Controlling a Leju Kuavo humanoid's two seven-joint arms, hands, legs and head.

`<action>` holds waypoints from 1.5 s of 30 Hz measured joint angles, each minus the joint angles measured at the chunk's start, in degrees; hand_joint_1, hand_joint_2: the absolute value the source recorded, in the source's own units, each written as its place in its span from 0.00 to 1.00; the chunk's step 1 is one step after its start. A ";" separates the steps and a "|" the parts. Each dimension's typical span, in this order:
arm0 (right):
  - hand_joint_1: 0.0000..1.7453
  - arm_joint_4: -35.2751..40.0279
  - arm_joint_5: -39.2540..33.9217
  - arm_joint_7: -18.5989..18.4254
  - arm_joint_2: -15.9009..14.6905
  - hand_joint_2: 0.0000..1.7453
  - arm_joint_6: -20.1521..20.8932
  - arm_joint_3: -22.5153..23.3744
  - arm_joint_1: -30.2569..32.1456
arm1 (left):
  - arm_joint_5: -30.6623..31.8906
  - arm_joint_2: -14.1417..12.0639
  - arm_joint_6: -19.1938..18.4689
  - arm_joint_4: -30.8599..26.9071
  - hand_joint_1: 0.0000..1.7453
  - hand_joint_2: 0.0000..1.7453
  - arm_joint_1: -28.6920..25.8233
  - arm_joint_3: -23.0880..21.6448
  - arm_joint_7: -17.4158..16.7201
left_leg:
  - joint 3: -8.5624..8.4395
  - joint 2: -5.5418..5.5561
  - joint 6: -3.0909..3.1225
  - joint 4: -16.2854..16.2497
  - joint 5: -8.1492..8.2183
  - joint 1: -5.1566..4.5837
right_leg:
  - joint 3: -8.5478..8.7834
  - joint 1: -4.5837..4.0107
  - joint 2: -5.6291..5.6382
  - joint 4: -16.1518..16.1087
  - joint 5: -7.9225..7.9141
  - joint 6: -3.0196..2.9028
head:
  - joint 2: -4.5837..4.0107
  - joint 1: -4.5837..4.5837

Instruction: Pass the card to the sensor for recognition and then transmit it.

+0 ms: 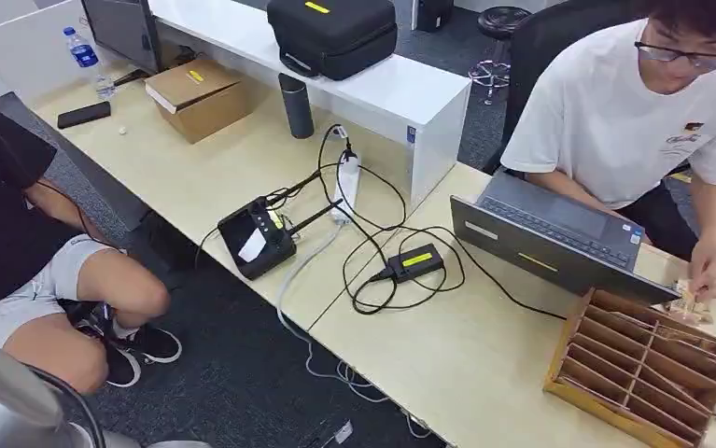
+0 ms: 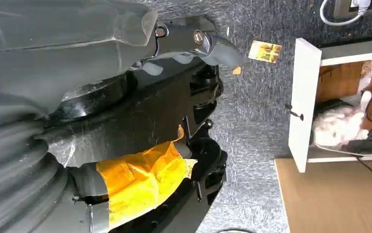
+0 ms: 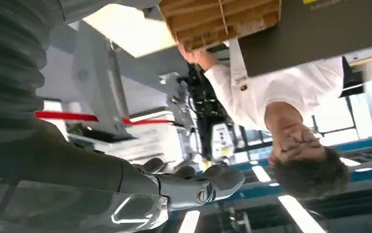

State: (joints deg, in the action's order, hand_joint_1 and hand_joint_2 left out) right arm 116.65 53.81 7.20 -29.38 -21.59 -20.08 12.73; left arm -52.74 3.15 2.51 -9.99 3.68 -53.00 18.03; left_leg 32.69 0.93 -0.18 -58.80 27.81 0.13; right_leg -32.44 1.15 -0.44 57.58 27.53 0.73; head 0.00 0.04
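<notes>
Cards seem to lie at the far right edge of the table, under the fingers of a person (image 1: 648, 103) in a white shirt, but they are too small to be sure; neither robot hand holds one. From where I stand, the left hand (image 2: 193, 111) hangs low over the grey carpet, with yellow tape around one part, and its fingers look apart with nothing between them. The right hand (image 3: 193, 187) is lifted, its fingers loosely bent around nothing, and I cannot tell whether it is properly closed. Further out, a wooden rack (image 1: 643, 364) with slanted dividers stands on the table (image 1: 466, 364) at the right, just beside a laptop (image 1: 559, 243). A small black box (image 1: 416, 262) with a yellow label lies among cables near the table's middle; I judge this may be the sensor, though that is a guess. So the task appears not started: picking up, presenting and handing over all remain.
</notes>
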 joint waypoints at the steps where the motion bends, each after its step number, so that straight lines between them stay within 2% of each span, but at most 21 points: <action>1: 0.00 0.13 0.31 -1.15 0.42 1.00 -1.24 -1.13 1.46 | -0.07 0.07 0.07 0.00 0.00 1.00 0.06 0.00 -0.18 | -0.01 -0.04 -0.09 0.01 0.05 0.00 | 0.00 0.00 0.05 0.00 0.00 0.00 | 0.00 0.00; 6: 0.00 -1.51 -1.48 -5.39 2.04 1.00 -5.54 -9.30 3.69 | -0.04 0.15 0.13 0.00 0.00 1.00 0.28 0.00 -0.75 | -0.11 -0.26 -0.10 0.01 0.05 0.01 | 0.00 0.00 0.23 0.01 -0.02 -0.02 | 0.00 0.00; 9: 0.00 -3.89 -2.23 -6.41 3.26 1.00 -6.94 -13.30 3.28 | 0.37 0.13 0.13 0.00 0.00 1.00 0.44 0.00 -1.27 | -0.11 -0.26 -0.12 0.01 0.02 0.01 | 0.02 0.00 0.24 0.01 -0.08 -0.06 | 0.00 0.00; 15: 0.00 -10.33 -0.24 -8.16 6.49 1.00 -8.09 -17.88 -0.43 | 1.42 0.15 0.35 0.00 0.00 1.00 1.13 0.00 -3.39 | -0.13 -0.29 -0.13 0.00 -0.01 0.00 | 0.02 0.00 0.28 0.01 -0.11 -0.06 | 0.00 0.00; 22: 0.00 -18.95 1.93 -7.44 12.12 1.00 -8.31 -19.11 -5.75 | 2.34 0.15 0.22 0.00 0.00 1.00 1.94 -0.44 -4.40 | -0.14 -0.29 -0.19 0.00 -0.07 0.01 | 0.02 0.00 0.29 0.04 -0.14 -0.09 | 0.00 0.00; 30: 0.00 -24.63 2.02 -5.38 17.19 1.00 -7.15 -18.96 -9.78 | 2.69 0.15 0.07 0.00 0.00 1.00 2.24 -0.59 -5.20 | -0.14 -0.28 -0.24 0.00 -0.10 0.02 | 0.01 0.00 0.29 0.05 -0.14 -0.10 | 0.00 0.00; 35: 0.00 -26.25 2.02 -5.14 18.60 1.00 -6.85 -18.78 -10.71 | 2.69 0.15 -0.02 0.00 0.00 1.00 2.30 -0.68 -5.23 | -0.13 -0.28 -0.25 0.00 -0.11 0.02 | 0.01 0.00 0.29 0.05 -0.14 -0.09 | 0.00 0.00; 45: 0.00 -28.15 4.61 -5.75 19.46 1.00 -7.02 -17.10 -11.03 | 3.39 0.15 -0.11 0.00 0.00 1.00 2.34 -1.16 -5.40 | -0.13 -0.28 -0.25 -0.01 -0.10 0.02 | 0.01 0.00 0.29 0.05 -0.14 -0.10 | 0.00 0.00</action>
State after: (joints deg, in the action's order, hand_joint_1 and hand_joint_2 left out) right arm 88.50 58.42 1.45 -9.92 -28.61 -37.18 1.70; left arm -49.35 3.30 2.40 -9.99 6.01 -54.16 12.63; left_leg 32.56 0.65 -0.43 -58.80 27.71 0.14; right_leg -32.44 1.15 -0.16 57.63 27.40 0.64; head 0.00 0.04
